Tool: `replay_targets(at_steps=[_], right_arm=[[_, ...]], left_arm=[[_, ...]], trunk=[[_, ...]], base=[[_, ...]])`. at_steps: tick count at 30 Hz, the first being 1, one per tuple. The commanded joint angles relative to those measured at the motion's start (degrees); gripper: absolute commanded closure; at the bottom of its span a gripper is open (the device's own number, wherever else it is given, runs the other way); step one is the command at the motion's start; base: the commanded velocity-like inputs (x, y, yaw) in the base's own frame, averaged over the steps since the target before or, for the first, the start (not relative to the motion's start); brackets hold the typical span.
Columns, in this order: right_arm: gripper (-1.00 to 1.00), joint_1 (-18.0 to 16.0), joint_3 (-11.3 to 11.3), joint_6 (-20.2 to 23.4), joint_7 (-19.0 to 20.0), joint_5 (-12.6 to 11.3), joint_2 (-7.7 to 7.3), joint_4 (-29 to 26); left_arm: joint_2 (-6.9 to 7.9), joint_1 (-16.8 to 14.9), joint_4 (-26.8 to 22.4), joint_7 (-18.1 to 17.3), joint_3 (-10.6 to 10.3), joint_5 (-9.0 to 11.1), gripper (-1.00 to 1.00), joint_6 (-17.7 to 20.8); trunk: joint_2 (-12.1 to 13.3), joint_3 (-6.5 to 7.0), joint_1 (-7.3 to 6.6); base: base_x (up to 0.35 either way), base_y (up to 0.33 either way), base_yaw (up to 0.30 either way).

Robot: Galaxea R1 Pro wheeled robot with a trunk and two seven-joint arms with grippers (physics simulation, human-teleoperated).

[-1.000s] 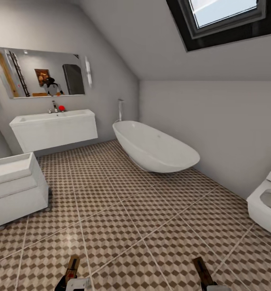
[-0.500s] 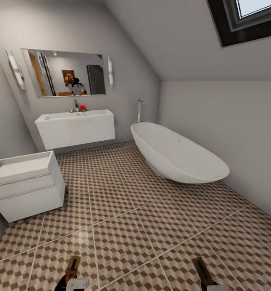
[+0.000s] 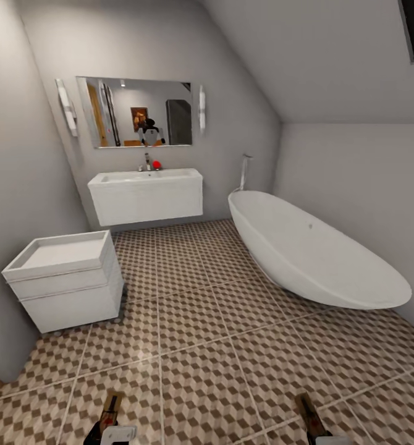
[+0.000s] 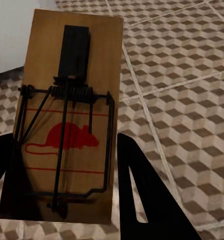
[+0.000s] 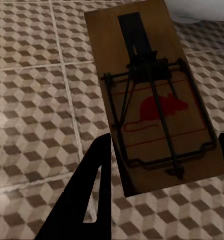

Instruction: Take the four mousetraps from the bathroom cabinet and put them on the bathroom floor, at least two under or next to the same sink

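**Head view: tiled bathroom, a trap in each gripper**

Underfoot, bathroom floor (image 3: 194, 334) of cube-patterned brown, beige and white tiles, pale grout. Right of frame, smooth white oval bathtub (image 3: 318, 253). Centre rear, wall-hung sink (image 3: 145, 194) below a mirror (image 3: 136, 111); left, a boxy white cabinet on wheels. Whole scene shifted rightward against a second ago: camera turned, toilet gone from frame. Bottom edge: left gripper (image 4: 66, 165) clamped on wooden mousetrap (image 4: 66, 115); right gripper (image 5: 162, 165) clamped on another mousetrap (image 5: 152, 95), both over tiles.
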Motion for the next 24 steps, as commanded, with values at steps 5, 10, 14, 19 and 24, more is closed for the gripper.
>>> replay_targets(at_steps=[5,10,14,19,24], right_arm=[[1.0,0.0,0.5,-0.2,-0.3,-0.4,-0.08,0.0],[1.0,0.0,0.5,-0.2,-0.3,-0.4,-0.08,0.0],[1.0,0.0,0.5,-0.2,-0.3,-0.4,-0.08,0.0],[1.0,0.0,0.5,-0.2,-0.3,-0.4,-0.08,0.0],[1.0,0.0,0.5,-0.2,-0.3,-0.4,-0.08,0.0]], left_arm=[[-0.07,-0.1,0.2,0.8,-0.4,-0.5,1.0,0.0],[-0.11,-0.1,0.2,0.8,-0.4,-0.5,1.0,0.0],[-0.12,-0.1,0.2,0.8,-0.4,-0.6,1.0,0.0],[-0.15,-0.1,0.2,0.8,-0.4,-0.6,1.0,0.0],[-0.15,-0.1,0.2,0.8,-0.4,-0.5,1.0,0.0]], trunk=[[0.0,-0.06,0.03],[0.0,-0.06,0.03],[0.0,-0.06,0.03],[0.0,-0.06,0.03],[0.0,-0.06,0.03]], base=[[0.332,0.0,0.262],[0.332,0.0,0.05],[0.332,0.0,0.006],[0.332,0.0,0.001],[0.332,0.0,0.0]])
